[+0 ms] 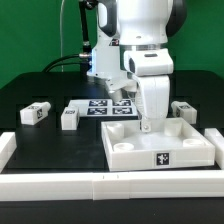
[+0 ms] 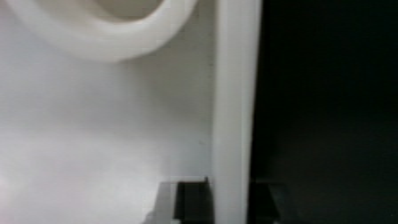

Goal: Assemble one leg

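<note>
White parts lie scattered on a black table (image 1: 40,140), with a green wall behind. The arm reaches straight down from above, and its gripper (image 1: 148,126) is low over the back part of the big square panel (image 1: 135,158), which sits toward the exterior view's right and shows a small tag on its front edge.

From the wrist camera the panel (image 2: 89,130) fills most of the frame. A round socket (image 2: 125,22) is at one end, and the panel's raised rim (image 2: 231,100) runs the length of the picture, with dark table beyond it. One dark finger (image 2: 189,203) shows on the panel side of that rim. The other is faint against the black table, but the jaws are pinching the rim.

None of the legs I can see is in the gripper. The first leg (image 1: 35,113) lies far out on the exterior view's left. The second leg (image 1: 68,119) is nearer the middle, just beside the marker board (image 1: 105,108). The third leg (image 1: 183,110) lies behind the panel on the exterior view's right. All three rest on the table, well apart from one another. I cannot make out a fourth.

A white rail (image 1: 60,185) runs along the table's front edge.
</note>
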### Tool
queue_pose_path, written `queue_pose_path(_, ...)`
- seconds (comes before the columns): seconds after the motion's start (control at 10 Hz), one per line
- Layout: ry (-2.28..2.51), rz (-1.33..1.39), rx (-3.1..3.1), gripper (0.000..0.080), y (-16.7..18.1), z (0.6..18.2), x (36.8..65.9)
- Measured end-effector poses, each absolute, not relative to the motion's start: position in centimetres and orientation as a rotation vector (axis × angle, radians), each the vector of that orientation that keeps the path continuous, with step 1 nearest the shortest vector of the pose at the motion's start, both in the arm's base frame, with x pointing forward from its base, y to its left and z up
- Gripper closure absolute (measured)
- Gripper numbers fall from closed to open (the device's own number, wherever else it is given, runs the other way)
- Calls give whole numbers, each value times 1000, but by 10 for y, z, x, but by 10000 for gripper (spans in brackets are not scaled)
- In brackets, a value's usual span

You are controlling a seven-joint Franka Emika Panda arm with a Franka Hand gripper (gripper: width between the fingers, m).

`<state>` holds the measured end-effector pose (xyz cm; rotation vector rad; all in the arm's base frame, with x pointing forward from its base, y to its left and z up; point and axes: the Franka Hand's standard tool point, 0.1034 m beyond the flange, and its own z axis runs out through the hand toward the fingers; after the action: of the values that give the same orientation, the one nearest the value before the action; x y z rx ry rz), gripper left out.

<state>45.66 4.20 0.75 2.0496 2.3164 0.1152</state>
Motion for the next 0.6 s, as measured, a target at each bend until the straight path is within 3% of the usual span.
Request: queue_pose_path(0.6,2202,153,2161,742,62,8,470)
